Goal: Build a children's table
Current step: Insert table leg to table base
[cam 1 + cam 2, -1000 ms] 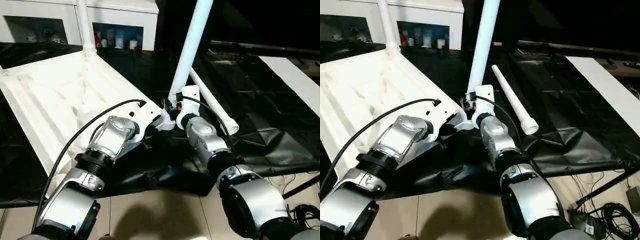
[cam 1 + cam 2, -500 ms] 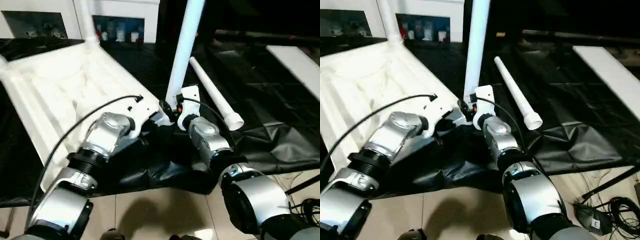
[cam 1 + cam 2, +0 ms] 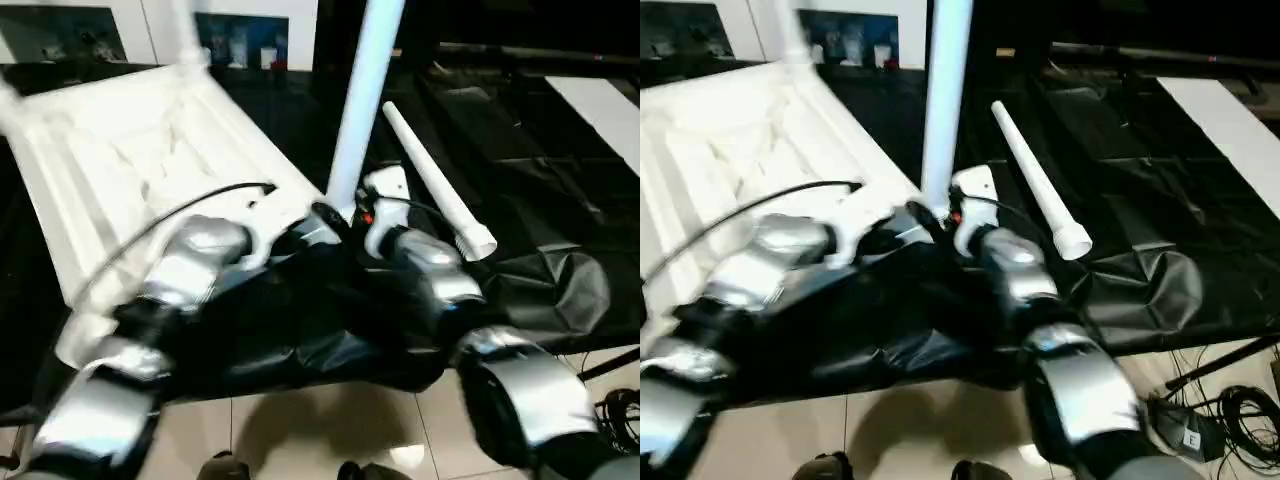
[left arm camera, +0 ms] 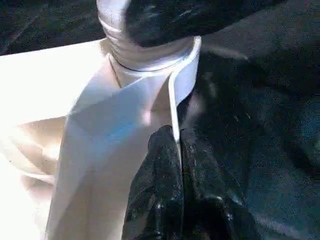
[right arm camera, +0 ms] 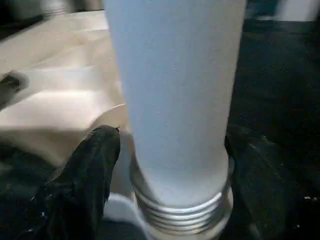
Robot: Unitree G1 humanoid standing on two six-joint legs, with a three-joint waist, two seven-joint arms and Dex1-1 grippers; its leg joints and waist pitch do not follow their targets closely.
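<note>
One white tabletop (image 3: pixel 120 160) lies ribbed side up on the black-draped table (image 3: pixel 540 180). Four white legs are countable: one upright (image 3: pixel 362 90) at the top's near corner, two upright (image 3: pixel 188 30) at its far corners, and one loose (image 3: pixel 435 180) on the drape beside it. Two grippers: left (image 4: pixel 177 150), right (image 5: pixel 170 165).

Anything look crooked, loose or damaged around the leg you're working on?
The upright white plastic tube leg still shows threads above the white tabletop's corner socket, so it looks not fully seated. A spare white tapered leg lies loose on the black cloth. No damage visible.
</note>
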